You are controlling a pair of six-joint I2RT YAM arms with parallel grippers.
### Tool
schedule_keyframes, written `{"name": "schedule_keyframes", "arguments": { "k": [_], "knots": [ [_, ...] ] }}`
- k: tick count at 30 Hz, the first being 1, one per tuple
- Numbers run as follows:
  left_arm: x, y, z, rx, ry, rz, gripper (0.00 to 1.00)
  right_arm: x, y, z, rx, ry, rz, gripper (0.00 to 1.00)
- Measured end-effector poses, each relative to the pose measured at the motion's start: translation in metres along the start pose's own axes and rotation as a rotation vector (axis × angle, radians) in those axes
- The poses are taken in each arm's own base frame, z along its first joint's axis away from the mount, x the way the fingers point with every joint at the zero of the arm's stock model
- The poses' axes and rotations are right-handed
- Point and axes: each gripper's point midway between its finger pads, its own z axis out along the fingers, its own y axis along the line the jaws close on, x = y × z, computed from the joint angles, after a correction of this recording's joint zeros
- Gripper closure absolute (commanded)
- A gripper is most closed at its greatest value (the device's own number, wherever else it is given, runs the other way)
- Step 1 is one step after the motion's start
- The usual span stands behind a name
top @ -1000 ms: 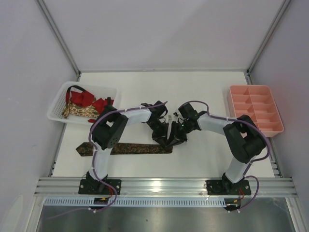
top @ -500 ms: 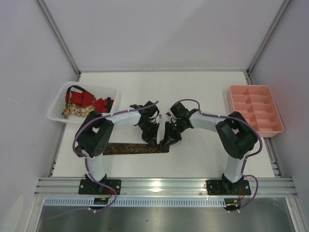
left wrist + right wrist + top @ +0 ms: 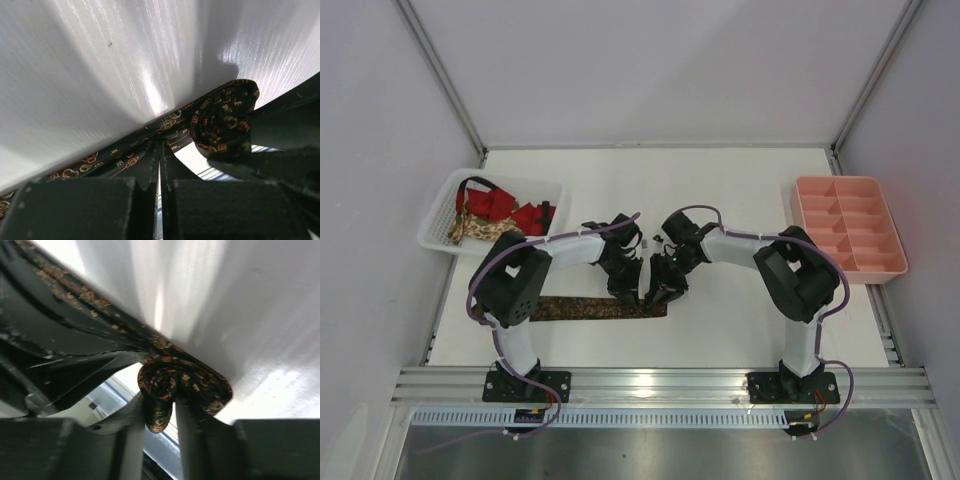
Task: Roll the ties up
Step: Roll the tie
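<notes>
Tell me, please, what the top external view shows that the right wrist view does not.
Only the top external view shows the white basket holding the red tie and the floral tie. It also shows the pink tray and the unrolled length of the dark brown tie lying flat. Only the right wrist view shows the rolled coil end-on as a spiral, part of it pinched between the right gripper fingers. Both show the dark brown tie on the white table.
</notes>
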Motion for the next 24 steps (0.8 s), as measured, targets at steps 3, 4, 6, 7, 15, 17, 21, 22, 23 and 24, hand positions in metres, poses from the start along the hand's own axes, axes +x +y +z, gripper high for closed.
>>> {"name": "schedule_keyframes", "arguments": {
  "k": [3, 4, 6, 7, 15, 17, 21, 22, 23, 24],
  "knots": [
    [0.0, 0.0, 0.0, 0.011, -0.001, -0.014, 0.99, 0.0, 0.007, 0.001, -0.039, 0.008, -0.006, 0.52],
    [0.0, 0.001, -0.001, 0.013, -0.003, -0.019, 1.0, -0.001, 0.009, 0.001, -0.048, 0.008, -0.007, 0.5],
    [0.0, 0.002, -0.002, 0.014, -0.007, -0.023, 1.0, -0.001, 0.014, 0.001, -0.073, 0.009, -0.012, 0.46],
    [0.001, 0.003, -0.002, 0.015, -0.01, -0.025, 1.0, -0.001, 0.016, 0.001, -0.089, 0.009, -0.016, 0.44],
    [-0.003, 0.009, -0.028, 0.031, -0.072, -0.058, 1.0, 0.004, 0.023, 0.004, -0.209, 0.013, -0.023, 0.47],
    [-0.006, 0.008, -0.037, 0.041, -0.097, -0.061, 0.99, 0.004, 0.022, 0.004, -0.238, 0.012, -0.012, 0.48],
    [-0.007, 0.005, -0.045, 0.052, -0.103, -0.072, 0.99, 0.003, 0.023, 0.003, -0.263, 0.008, -0.013, 0.53],
    [-0.007, 0.003, -0.047, 0.059, -0.102, -0.072, 1.0, 0.002, 0.024, 0.003, -0.269, 0.005, -0.015, 0.59],
    [-0.008, 0.001, -0.048, 0.069, -0.101, -0.072, 1.0, 0.002, 0.024, 0.003, -0.272, 0.002, -0.019, 0.63],
    [-0.008, -0.002, -0.049, 0.078, -0.1, -0.075, 1.0, 0.001, 0.025, 0.003, -0.275, -0.001, -0.02, 0.67]
  ]
}}
